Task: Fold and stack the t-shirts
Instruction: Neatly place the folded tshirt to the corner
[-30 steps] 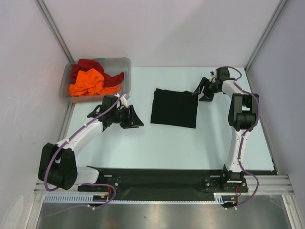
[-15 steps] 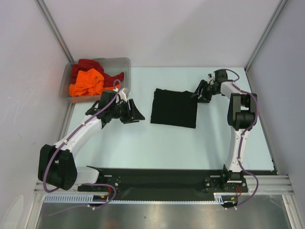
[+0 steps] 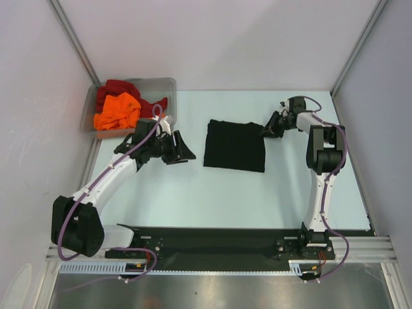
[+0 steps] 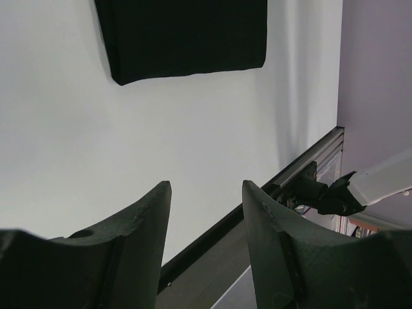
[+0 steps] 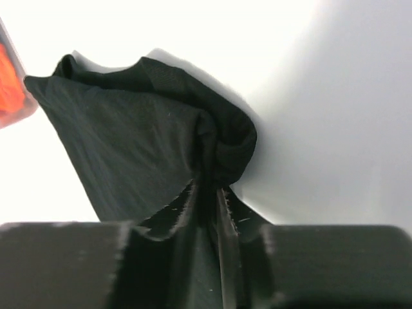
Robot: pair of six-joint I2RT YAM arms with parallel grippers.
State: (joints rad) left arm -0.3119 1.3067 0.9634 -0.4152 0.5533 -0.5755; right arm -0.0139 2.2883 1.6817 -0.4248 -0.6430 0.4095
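Observation:
A folded black t-shirt (image 3: 235,145) lies flat in the middle of the table, also in the left wrist view (image 4: 183,35). My right gripper (image 3: 266,129) is shut on its far right corner, the black cloth (image 5: 161,148) bunched between the fingers. My left gripper (image 3: 182,152) hovers left of the shirt, open and empty (image 4: 206,193). An orange t-shirt (image 3: 117,111) and a dark red t-shirt (image 3: 119,88) lie crumpled in the bin.
A clear grey plastic bin (image 3: 164,85) stands at the back left corner. Grey walls close in both sides. The black base rail (image 3: 219,239) runs along the near edge.
My right gripper has moved left to the shirt's corner and closed on it. The left gripper has shifted slightly up and right.

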